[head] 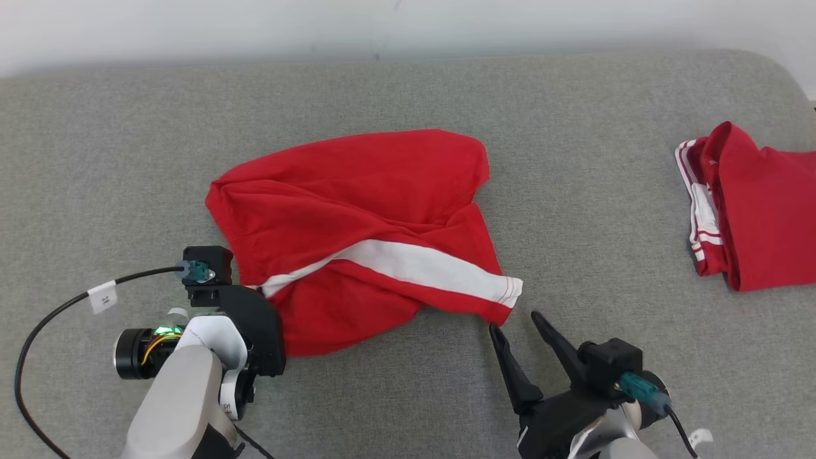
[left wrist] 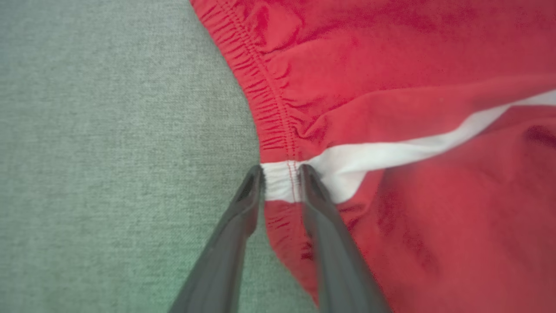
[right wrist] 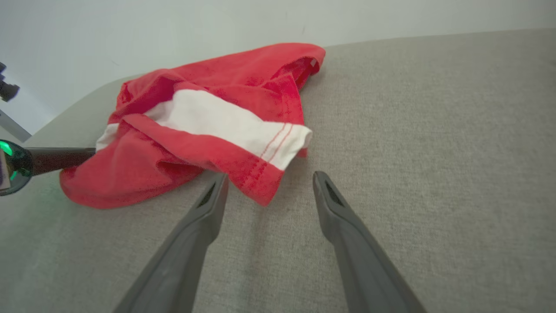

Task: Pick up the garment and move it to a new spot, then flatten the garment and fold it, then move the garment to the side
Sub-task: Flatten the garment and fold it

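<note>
The garment (head: 357, 236), red shorts with a white side stripe, lies crumpled in the middle of the grey cushion (head: 127, 159). My left gripper (left wrist: 280, 174) points down at its left edge. Its fingers stand narrowed on either side of the white part of the elastic waistband (left wrist: 278, 182), one at the cloth's edge and one on the cloth, which still lies flat between them. My right gripper (head: 515, 322) is open just short of the shorts' white-hemmed leg end (right wrist: 282, 143), low over the cushion and touching nothing.
A second red garment with white stripes (head: 752, 210) lies near the cushion's right edge. A pale wall (head: 408, 25) runs behind the cushion's far edge. My left arm's black cable (head: 57, 312) loops over the cushion at the lower left.
</note>
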